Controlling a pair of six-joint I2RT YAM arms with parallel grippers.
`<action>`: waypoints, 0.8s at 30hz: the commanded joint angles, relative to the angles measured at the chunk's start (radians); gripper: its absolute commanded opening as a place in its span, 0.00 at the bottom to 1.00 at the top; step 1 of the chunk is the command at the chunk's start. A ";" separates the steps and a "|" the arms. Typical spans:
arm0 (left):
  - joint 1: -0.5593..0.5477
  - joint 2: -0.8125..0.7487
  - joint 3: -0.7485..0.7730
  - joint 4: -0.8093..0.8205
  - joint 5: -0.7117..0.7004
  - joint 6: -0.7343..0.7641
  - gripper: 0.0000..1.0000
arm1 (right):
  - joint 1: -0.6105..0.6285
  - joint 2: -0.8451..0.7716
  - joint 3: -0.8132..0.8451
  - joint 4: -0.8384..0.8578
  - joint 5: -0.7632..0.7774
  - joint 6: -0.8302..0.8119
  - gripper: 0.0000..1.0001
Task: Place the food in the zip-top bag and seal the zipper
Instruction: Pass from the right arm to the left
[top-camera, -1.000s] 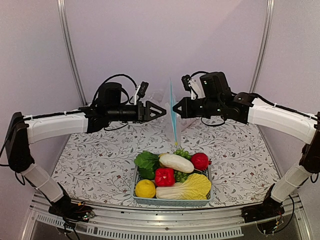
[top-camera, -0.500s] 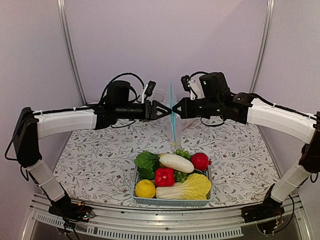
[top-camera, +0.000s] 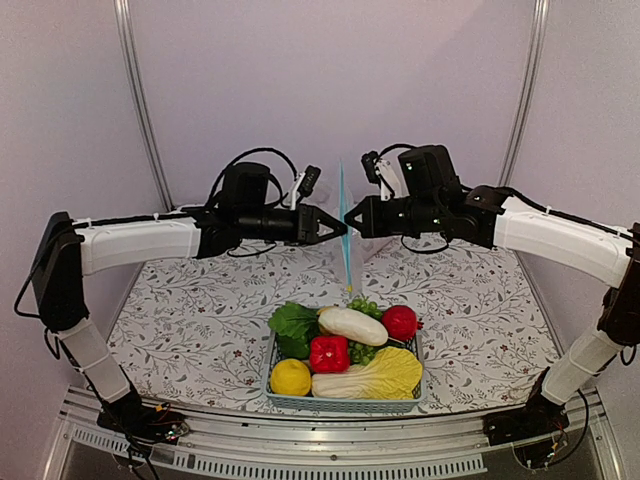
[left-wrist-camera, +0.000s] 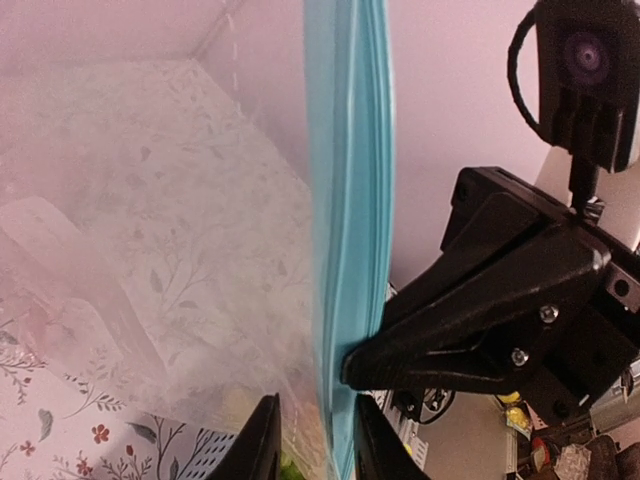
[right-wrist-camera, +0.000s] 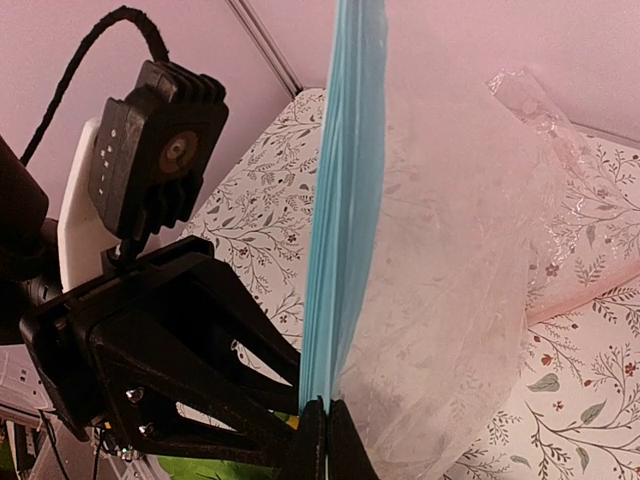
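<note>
The zip-top bag (right-wrist-camera: 450, 280) hangs in the air above the table, and its teal zipper (top-camera: 345, 225) runs vertically. My right gripper (right-wrist-camera: 325, 405) is shut on the zipper, pinching it from the right (top-camera: 352, 216). My left gripper (left-wrist-camera: 316, 400) faces it from the left (top-camera: 338, 229). Its jaws stand narrowly apart with the zipper (left-wrist-camera: 348, 200) and the clear film between them, and a gap shows beside one finger. The food lies below in the basket: a lemon (top-camera: 290, 377), a red pepper (top-camera: 329, 353), a white radish (top-camera: 352, 325), a red round fruit (top-camera: 399, 322), a cabbage (top-camera: 372, 375) and green leaves (top-camera: 292, 322).
The light-blue basket (top-camera: 340, 404) sits near the table's front edge, under the hanging bag. A floral cloth (top-camera: 180, 320) covers the table. Metal frame posts (top-camera: 140, 100) stand at the back left and back right.
My left arm has reached right to the zipper and its jaws have narrowed around the strip. The right arm and the bag have stayed put.
</note>
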 joint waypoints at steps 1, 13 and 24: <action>-0.014 0.024 0.035 -0.026 -0.007 0.018 0.22 | 0.005 0.011 -0.019 0.014 0.006 -0.015 0.00; -0.021 0.017 0.066 -0.100 -0.083 0.056 0.02 | 0.006 0.003 -0.026 0.002 0.029 -0.020 0.00; -0.023 -0.047 0.104 -0.345 -0.373 0.136 0.00 | 0.007 -0.019 -0.020 -0.093 0.230 -0.013 0.00</action>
